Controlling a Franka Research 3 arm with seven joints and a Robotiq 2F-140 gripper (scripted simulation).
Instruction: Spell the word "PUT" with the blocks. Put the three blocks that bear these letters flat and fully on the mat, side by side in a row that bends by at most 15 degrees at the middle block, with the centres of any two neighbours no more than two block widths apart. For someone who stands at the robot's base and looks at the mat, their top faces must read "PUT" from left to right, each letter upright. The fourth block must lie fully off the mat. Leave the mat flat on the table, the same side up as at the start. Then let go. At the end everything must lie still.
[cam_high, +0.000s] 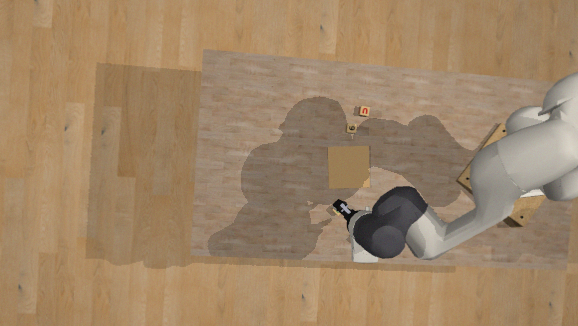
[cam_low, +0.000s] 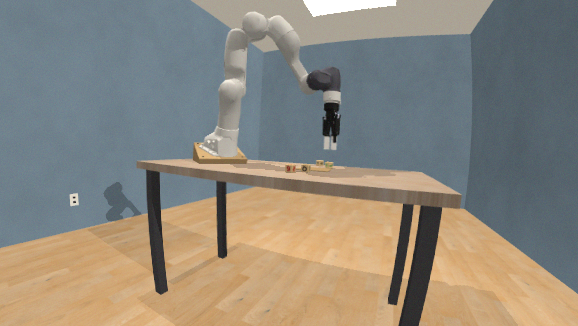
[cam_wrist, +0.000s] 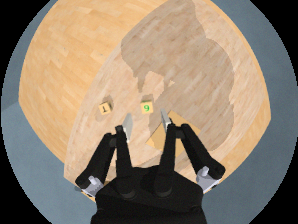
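Observation:
My gripper (cam_low: 329, 145) hangs high above the table near its front edge, part open with nothing between the fingers. In the top view it (cam_high: 341, 206) sits just in front of the tan mat (cam_high: 348, 166). In the wrist view the gripper (cam_wrist: 145, 125) points down at a block with a green letter (cam_wrist: 147, 107), and a second block (cam_wrist: 104, 107) lies to its left; both are off the mat, and the arm hides them in the top view. A block with a red U (cam_high: 365, 110) and a block with a dark letter (cam_high: 351, 128) lie beyond the mat's far edge.
The robot base plate (cam_high: 500, 175) stands at the right end of the table. The arm's wrist (cam_high: 387, 222) reaches out to about the table's front edge. From the side view the four blocks (cam_low: 307, 166) sit in a low cluster mid-table.

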